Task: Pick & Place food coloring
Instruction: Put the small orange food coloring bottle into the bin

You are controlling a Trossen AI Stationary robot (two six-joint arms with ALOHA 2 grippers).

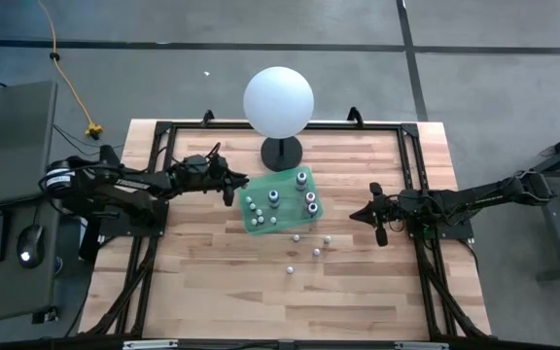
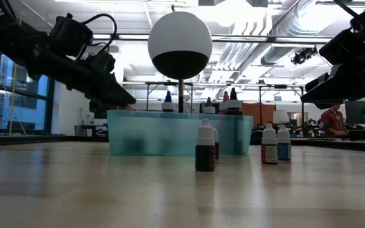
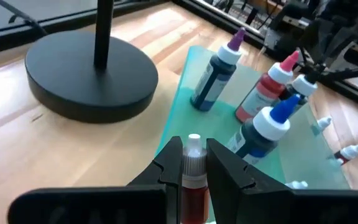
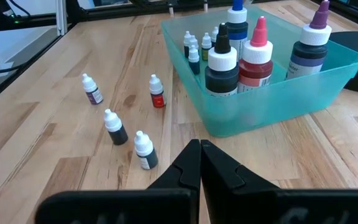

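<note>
Red food coloring bottle (image 3: 192,180) upright in left gripper (image 3: 193,169).

Bright, even overhead light; glare from ceiling lamps (image 2: 246,9); soft shadows, blurred background.

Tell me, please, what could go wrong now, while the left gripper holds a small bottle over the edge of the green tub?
1. The left gripper pinches the small white-capped bottle of red liquid just over the rim of the translucent green plastic tub. Released here, it might fall outside.
2. Tall bottles, such as the blue-capped one, crowd the tub, so the fingers might knock one.
3. Four tiny bottles stand on the wooden table, one with a red label. The shut right gripper could tip them when it approaches.
</note>
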